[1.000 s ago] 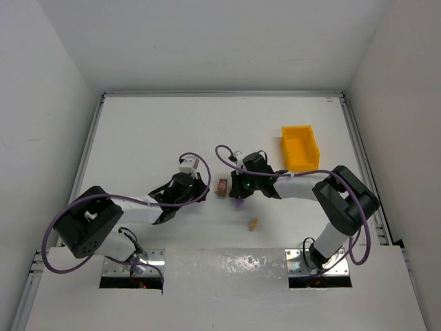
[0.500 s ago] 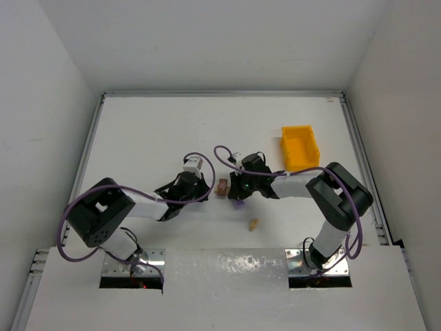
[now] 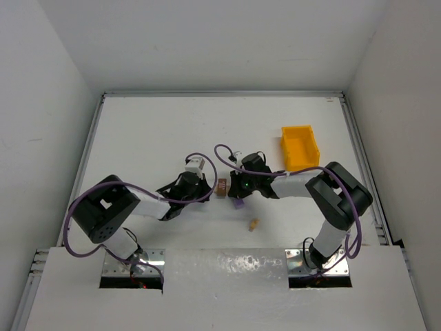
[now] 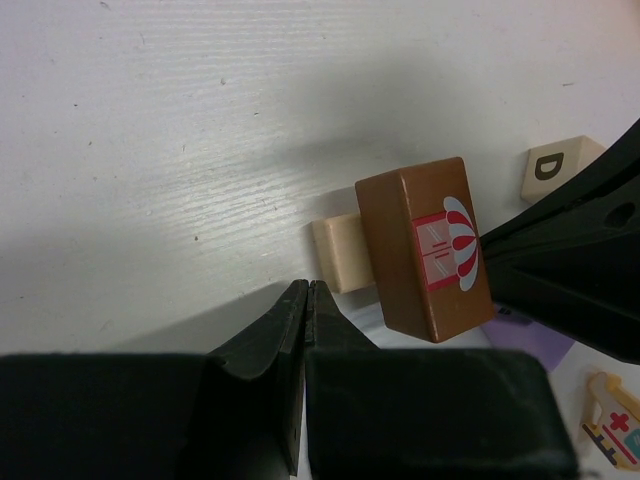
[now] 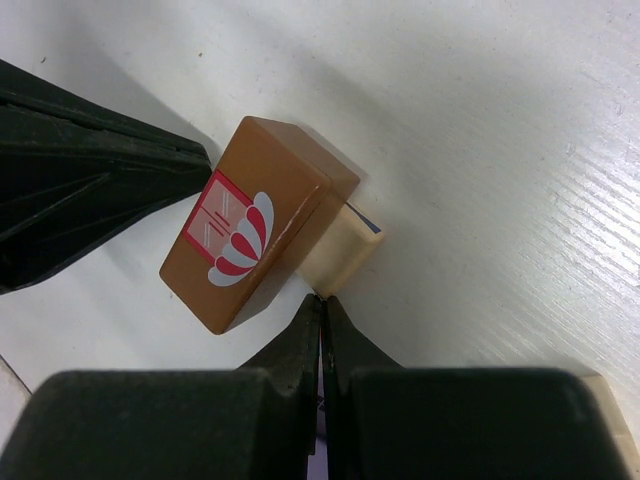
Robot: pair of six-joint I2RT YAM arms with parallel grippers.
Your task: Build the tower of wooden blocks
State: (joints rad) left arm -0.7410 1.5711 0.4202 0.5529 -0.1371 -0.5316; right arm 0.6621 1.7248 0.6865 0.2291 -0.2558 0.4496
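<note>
A dark brown block [image 3: 221,187] with a red and white picture lies on top of a pale tan block [image 4: 338,252] at mid table. Both show in the left wrist view, the brown one [image 4: 425,250] tilted over the tan one, and in the right wrist view [image 5: 250,225]. My left gripper [image 3: 209,187] is shut and empty, its tips [image 4: 308,290] just left of the tan block. My right gripper [image 3: 230,188] is shut and empty, its tips [image 5: 322,300] touching the tan block [image 5: 342,250]. A purple block [image 3: 237,202] lies under the right gripper.
A loose pale tan block [image 3: 253,224] lies nearer the arms; a tan block with the letter D [image 4: 555,168] shows in the left wrist view. The yellow bin [image 3: 301,147] stands at the right. White walls enclose the table.
My left gripper has moved down a little beside the brown block. The right gripper and the blocks have hardly moved.
</note>
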